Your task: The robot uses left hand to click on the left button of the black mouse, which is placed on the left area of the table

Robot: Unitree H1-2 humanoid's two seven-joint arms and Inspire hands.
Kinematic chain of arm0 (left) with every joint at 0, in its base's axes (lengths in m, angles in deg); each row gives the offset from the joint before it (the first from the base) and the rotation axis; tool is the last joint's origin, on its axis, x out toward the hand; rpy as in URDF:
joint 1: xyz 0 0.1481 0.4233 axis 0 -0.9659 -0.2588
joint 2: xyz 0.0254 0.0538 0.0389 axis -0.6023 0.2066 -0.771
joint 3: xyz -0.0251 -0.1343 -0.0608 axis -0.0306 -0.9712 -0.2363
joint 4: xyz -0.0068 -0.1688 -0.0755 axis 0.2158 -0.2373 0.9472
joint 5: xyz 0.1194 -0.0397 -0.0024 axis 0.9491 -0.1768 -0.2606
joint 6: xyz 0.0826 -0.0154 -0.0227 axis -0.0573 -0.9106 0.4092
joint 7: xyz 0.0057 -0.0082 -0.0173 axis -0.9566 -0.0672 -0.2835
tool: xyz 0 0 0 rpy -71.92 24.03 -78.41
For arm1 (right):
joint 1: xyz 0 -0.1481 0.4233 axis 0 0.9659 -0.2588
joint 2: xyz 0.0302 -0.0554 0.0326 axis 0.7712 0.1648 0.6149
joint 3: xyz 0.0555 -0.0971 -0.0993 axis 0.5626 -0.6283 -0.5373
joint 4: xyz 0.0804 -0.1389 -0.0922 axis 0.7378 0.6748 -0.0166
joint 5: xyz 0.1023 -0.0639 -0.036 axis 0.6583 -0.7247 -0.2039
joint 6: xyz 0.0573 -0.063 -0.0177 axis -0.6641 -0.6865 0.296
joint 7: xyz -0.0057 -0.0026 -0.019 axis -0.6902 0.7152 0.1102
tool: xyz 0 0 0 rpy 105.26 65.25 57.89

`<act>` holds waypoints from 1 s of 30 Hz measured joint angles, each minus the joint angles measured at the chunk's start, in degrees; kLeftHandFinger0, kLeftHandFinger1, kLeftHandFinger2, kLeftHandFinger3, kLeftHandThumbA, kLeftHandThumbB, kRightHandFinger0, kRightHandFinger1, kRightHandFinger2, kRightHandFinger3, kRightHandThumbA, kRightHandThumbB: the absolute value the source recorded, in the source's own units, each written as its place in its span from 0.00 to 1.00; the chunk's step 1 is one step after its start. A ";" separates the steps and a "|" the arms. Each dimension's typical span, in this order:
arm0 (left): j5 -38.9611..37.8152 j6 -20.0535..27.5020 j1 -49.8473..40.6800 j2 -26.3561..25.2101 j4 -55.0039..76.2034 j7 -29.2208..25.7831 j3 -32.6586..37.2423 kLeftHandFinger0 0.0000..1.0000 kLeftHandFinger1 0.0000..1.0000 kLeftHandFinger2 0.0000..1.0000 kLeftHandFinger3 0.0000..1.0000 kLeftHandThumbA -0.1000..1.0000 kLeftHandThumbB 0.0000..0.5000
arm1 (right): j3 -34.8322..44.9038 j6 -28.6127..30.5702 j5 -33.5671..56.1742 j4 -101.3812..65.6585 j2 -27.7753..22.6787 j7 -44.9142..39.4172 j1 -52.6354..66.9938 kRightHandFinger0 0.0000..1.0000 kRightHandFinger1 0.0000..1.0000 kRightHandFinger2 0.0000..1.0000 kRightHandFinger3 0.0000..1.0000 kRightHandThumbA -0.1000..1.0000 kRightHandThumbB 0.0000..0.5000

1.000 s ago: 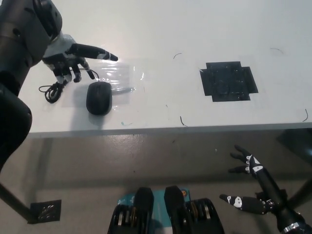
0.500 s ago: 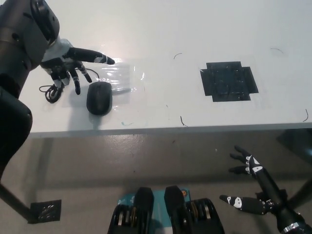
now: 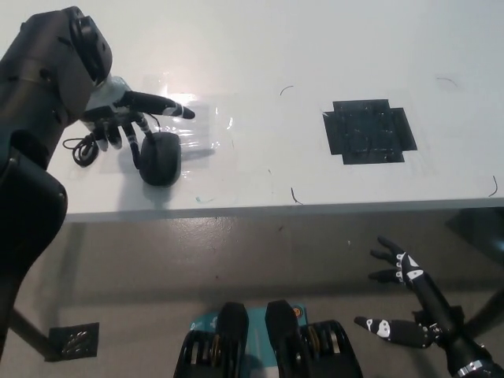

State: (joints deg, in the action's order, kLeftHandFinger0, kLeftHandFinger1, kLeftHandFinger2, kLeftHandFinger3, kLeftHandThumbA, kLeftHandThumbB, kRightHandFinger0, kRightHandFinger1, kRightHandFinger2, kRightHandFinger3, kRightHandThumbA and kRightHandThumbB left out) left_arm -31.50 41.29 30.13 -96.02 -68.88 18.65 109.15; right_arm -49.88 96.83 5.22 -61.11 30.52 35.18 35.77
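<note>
The black mouse lies at the left of the white table, its coiled cable trailing left. My left hand hovers just behind and left of the mouse, open, one finger stretched out to the right over the tape and the others curled down onto the mouse's rear left edge. Whether they press on it I cannot tell. My right hand rests open below the table's front edge at the lower right.
A shiny sheet of clear tape covers the table beside the mouse. A black tape square sits to the right of centre. The table's front edge runs across the middle of the view.
My left hand has moved down towards the mouse, and its curled fingers now reach the mouse's rear left edge. The right hand has stayed still.
</note>
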 measured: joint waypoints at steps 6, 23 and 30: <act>0.93 0.16 -0.25 0.10 -0.02 -0.48 -0.75 0.00 0.00 0.12 1.00 1.00 1.00 | -0.16 -0.09 -0.01 -0.05 0.00 -0.15 0.00 0.70 0.67 0.88 1.00 0.99 0.29; 1.07 0.63 0.78 -2.19 2.07 -0.29 -8.24 0.00 0.07 0.32 1.00 1.00 0.91 | -0.25 -0.25 -0.03 -0.05 -0.06 -0.17 0.13 0.68 0.67 0.88 1.00 1.00 0.27; -1.00 -1.27 4.98 -9.52 13.68 2.99 -14.78 0.00 0.04 0.36 1.00 1.00 0.92 | -0.30 -0.37 -0.11 0.06 -0.06 -0.16 0.94 0.68 0.66 0.89 1.00 1.00 0.25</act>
State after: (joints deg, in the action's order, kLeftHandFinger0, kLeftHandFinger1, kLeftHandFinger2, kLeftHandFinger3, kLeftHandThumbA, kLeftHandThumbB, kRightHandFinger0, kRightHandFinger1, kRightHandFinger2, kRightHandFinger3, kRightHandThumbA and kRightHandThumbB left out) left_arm -32.50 40.02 35.10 -105.55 -55.20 21.63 94.37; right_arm -50.19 96.46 5.12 -61.05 30.46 35.01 36.71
